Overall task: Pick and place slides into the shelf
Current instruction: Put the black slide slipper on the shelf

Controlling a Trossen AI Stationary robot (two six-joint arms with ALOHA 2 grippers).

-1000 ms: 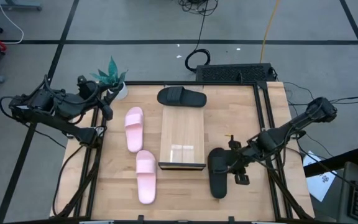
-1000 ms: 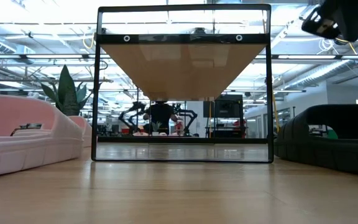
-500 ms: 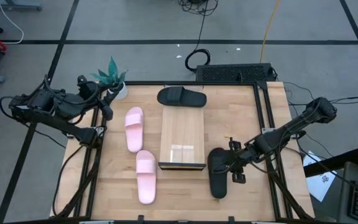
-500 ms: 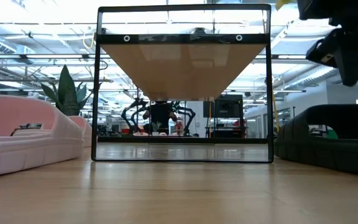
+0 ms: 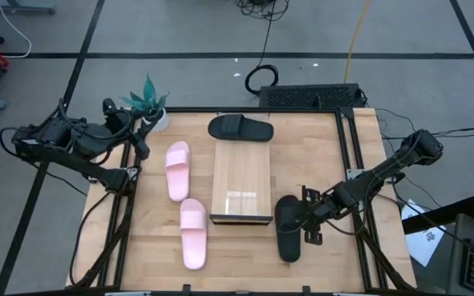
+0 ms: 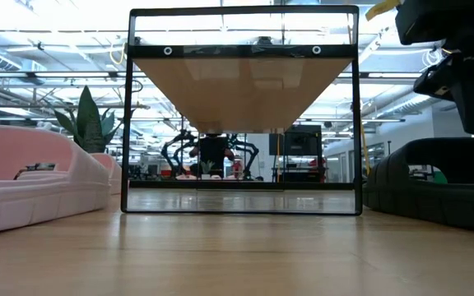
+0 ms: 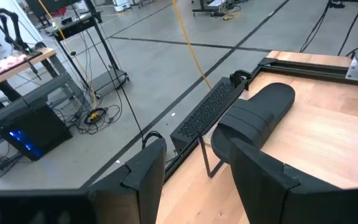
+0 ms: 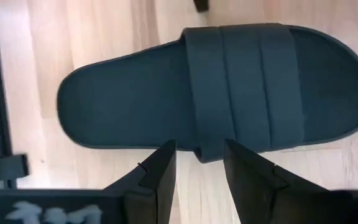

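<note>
right end effector [image 5: 307, 220] beside black slide [image 5: 287, 228] — shelf [image 5: 241, 182] just left

Small potted plant [image 5: 147, 102] at table corner, dark grille panel [image 5: 311, 95] along far edge

Shelf [image 5: 241, 182] mid-table, two slides [image 5: 184, 204] left, one [image 5: 240, 128] on top, one [image 5: 287, 227] right, seemingly beside right claw [image 5: 310, 222]

Two slides matte black [image 5: 287, 228] [image 5: 240, 128], two pale pink [image 5: 176, 169] [image 5: 192, 233]; shelf [image 5: 241, 182] light wood, dark frame.
</note>
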